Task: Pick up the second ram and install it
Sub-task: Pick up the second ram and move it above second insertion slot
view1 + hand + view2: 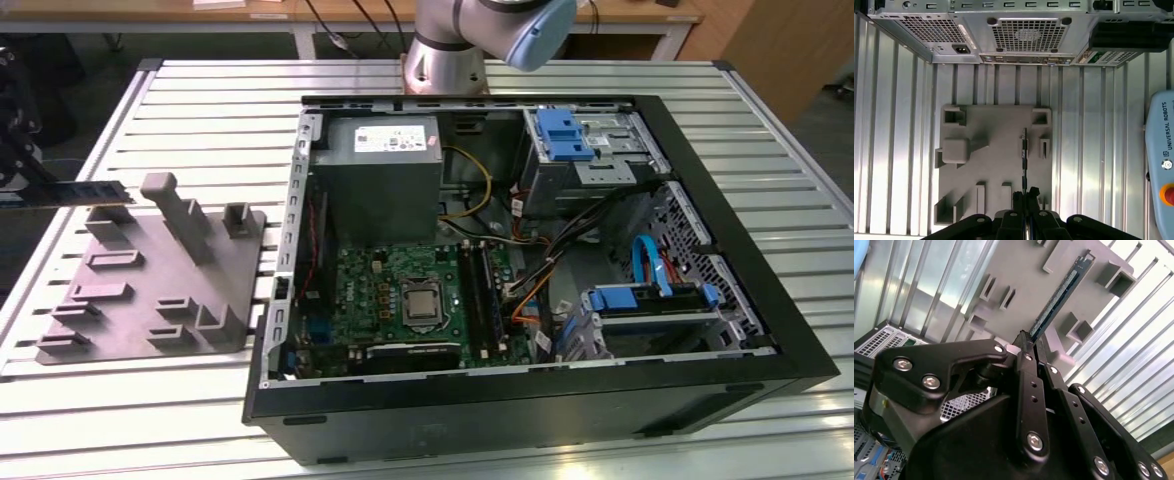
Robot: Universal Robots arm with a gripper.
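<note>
The jaws are clenched on one end of the second ram (1056,299), which juts straight out from between them over the grey fixture (1019,270) in the second wrist view; in the first wrist view the stick shows edge-on above the fixture's face, among its upright tabs. In the exterior view the second ram hangs level at the exterior view's left, above the fixture's far corner; the fixture lies flat on the slatted metal table (200,110), just beside the open computer case (534,400), with the arm's base (447,60) standing behind the case.
</note>
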